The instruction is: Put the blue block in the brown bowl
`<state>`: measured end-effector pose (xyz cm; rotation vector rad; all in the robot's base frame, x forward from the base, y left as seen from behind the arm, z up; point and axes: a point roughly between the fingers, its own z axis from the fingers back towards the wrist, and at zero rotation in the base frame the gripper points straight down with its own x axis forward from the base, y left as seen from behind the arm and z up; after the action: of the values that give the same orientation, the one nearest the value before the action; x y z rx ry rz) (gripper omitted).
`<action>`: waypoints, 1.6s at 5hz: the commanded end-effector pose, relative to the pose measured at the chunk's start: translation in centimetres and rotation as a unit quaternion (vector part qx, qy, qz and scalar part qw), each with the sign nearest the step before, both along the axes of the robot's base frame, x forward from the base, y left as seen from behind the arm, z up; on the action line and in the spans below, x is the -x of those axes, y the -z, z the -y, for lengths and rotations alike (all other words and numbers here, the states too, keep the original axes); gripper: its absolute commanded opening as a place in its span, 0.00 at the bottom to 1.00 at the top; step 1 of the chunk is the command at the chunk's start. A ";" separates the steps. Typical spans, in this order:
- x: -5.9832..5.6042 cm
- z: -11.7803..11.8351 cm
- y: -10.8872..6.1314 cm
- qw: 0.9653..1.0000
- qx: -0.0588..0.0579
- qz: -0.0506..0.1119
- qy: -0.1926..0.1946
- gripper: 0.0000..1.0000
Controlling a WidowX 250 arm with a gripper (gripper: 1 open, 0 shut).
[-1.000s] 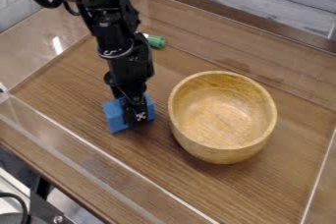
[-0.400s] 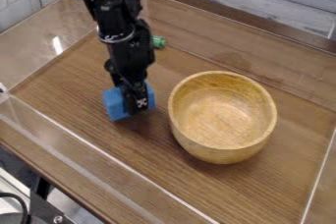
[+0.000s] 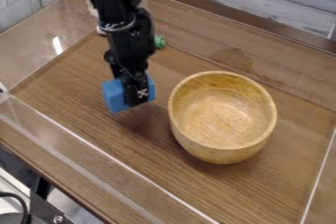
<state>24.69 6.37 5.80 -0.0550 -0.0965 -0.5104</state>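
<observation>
One camera view. Shows the gripper (image 3: 130,90) pointing down, with its jaws closed on the blue block (image 3: 114,97). Covers part of the block with dark fingers, leaving blue faces in sight on both sides and below. Hides the exact places where the fingertips press. Cannot tell from this angle how far the block is off the table (image 3: 82,130), if at all.

Places the block outside the brown bowl (image 3: 225,116), near its rim and toward the left of the picture, with a strip of wood showing between. Sits the round bowl upright on the table, open side up, with bare wood showing inside. Lets the pale grain and thick rim come through clearly.

Brings the black arm (image 3: 114,20) in from the top of the picture, with much of its upper part cut off by the frame. Sets a small green and white marker (image 3: 157,42) on the table just beside the arm in the picture, well apart from the bowl. Runs a dark cable (image 3: 22,206) along the lower left corner, too cropped to follow to its ends.
</observation>
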 end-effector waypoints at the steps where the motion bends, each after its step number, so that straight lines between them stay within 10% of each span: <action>1: -1.5 0.0 -2.7 0.999 -0.015 0.039 0.005 0.00; 8: -3.3 7.1 -5.9 0.996 -0.011 0.091 -0.001 0.00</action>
<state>27.15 -0.74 9.79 -0.0101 -0.1967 -0.5109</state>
